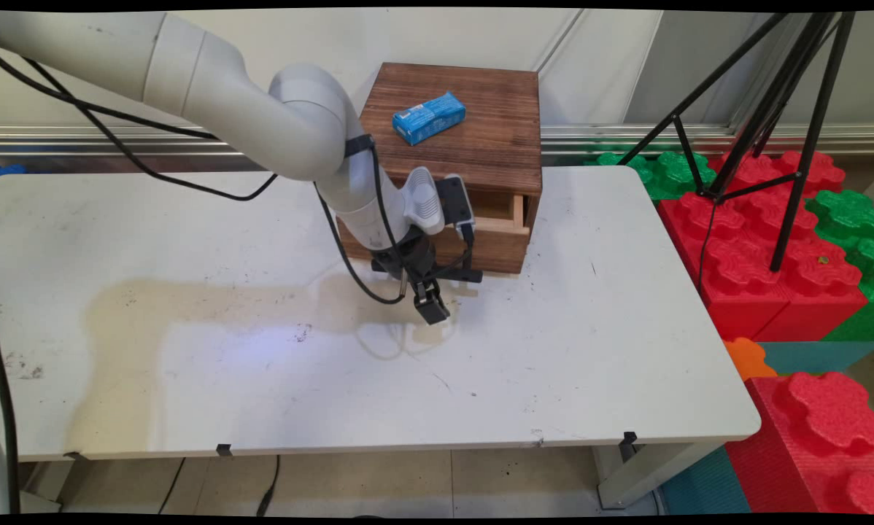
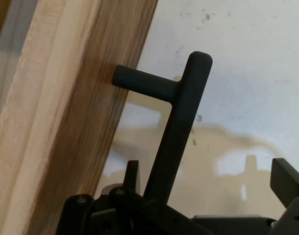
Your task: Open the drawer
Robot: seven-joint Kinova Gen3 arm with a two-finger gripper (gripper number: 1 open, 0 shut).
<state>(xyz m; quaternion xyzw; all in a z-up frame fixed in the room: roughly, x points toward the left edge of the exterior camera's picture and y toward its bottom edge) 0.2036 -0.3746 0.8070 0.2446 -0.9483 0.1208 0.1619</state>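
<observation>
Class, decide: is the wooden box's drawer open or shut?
Open, partly: the drawer front stands out from the wooden box, exposing a gap behind it.

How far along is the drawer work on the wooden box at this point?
Done: the drawer of the wooden box stands partly out, with a gap behind its front. In hand: the gripper is open, its fingers either side of the black handle, not clamped. Left: the blue carton lies on top of the box, not in the drawer.
</observation>
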